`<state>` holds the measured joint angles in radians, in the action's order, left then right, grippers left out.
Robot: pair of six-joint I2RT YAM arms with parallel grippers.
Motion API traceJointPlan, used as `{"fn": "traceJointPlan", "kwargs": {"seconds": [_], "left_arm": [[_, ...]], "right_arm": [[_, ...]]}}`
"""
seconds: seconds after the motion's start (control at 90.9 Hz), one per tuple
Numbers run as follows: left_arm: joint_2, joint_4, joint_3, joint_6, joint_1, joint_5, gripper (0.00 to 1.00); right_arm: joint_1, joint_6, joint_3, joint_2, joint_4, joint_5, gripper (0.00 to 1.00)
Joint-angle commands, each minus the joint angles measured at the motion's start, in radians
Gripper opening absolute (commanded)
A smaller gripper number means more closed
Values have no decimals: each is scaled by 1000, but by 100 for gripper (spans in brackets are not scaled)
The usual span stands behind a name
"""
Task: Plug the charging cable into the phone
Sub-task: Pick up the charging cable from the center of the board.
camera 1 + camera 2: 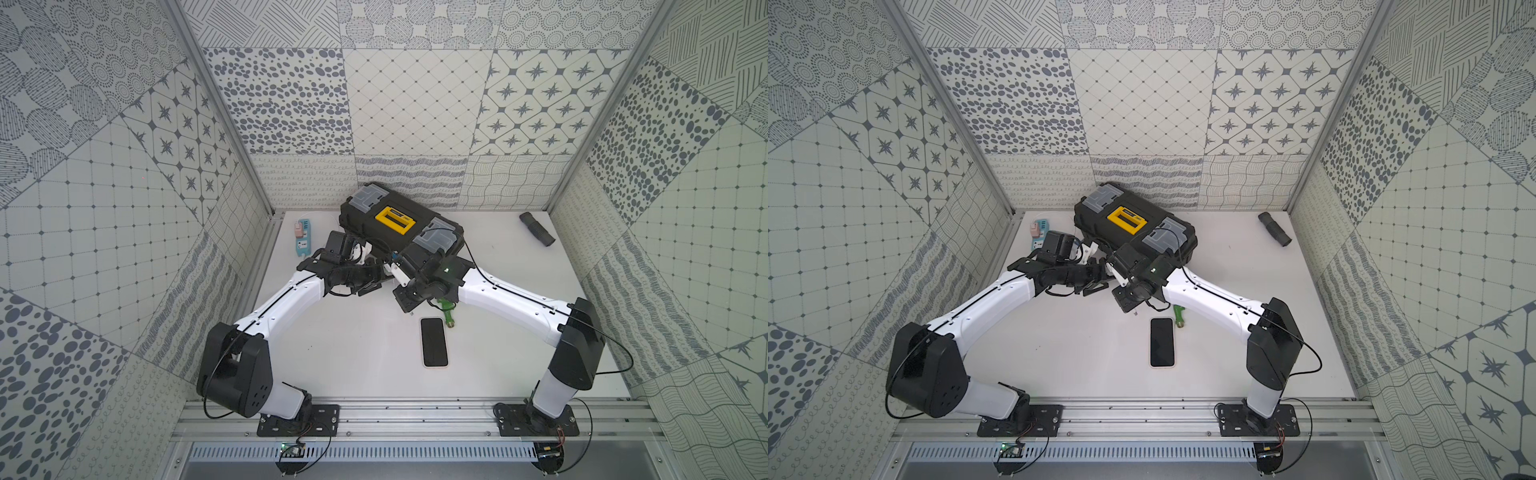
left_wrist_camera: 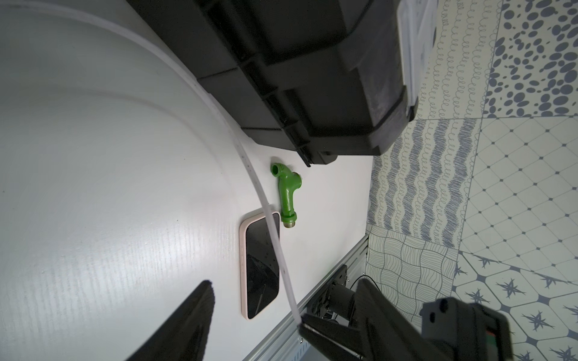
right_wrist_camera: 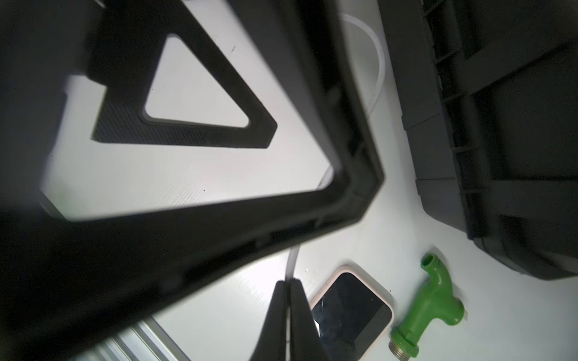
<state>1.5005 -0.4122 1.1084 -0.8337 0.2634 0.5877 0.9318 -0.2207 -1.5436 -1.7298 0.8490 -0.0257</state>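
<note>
Through my left wrist camera, my left hand (image 2: 255, 303) has its fingers apart and clamps nothing. The charging cable (image 2: 250, 168) sweeps in a loose arc over the table (image 2: 109, 187), crosses in front of the phone (image 2: 259, 265) and ends at one fingertip; I cannot tell whether it touches. The phone lies flat, screen up, just beside a green pipe fitting (image 2: 287, 190), with the toolbox (image 2: 312, 78) beyond.

Through my right wrist camera, my right hand (image 3: 288, 283) is pinched together on the cable, which rises out from between the fingertips. The phone's corner sits just beside them. I cannot see the plug.

In both top views the phone (image 1: 434, 341) lies on open table between my arms, and both hands crowd together in front of the toolbox, by its near long side. The cable is too thin to trace.

I judge the cable light, limp and slick, so it will sag and twist. I would hold the stiff plug housing, not the cord. The glossy phone will likely slide when pushed, so I would brace its long edges.
</note>
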Motion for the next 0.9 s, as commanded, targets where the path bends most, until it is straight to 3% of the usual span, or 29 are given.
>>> {"fn": "traceJointPlan", "kwargs": {"seconds": [0.0,0.231,0.341,0.484,0.649,0.682,0.704,0.737,0.825,0.891], "left_arm": [[21,61,22,-39,25,40,71],[41,81,21,-48,46,40,59],[50,82,25,-54,48,39,47],[69,66,49,-55,47,31,0],[76,67,62,-63,48,35,0],[73,66,63,-64,48,32,0],[69,64,63,-65,48,26,0],[63,58,65,-67,48,16,0],[43,25,71,-70,46,-14,0],[30,6,74,-91,39,-25,0]], "right_arm": [[6,-1,-28,51,-42,-14,0],[6,-6,-42,61,-48,2,0],[6,-12,-44,71,-48,5,0],[5,-11,-41,69,-48,6,0],[-1,-21,-48,58,-48,5,0],[-5,-30,-51,57,-48,9,12],[-11,-36,-53,58,-48,12,28],[-23,-50,-53,61,-49,26,42],[-64,-92,-51,77,-50,55,67],[-103,-131,-31,106,-56,90,79]]}}
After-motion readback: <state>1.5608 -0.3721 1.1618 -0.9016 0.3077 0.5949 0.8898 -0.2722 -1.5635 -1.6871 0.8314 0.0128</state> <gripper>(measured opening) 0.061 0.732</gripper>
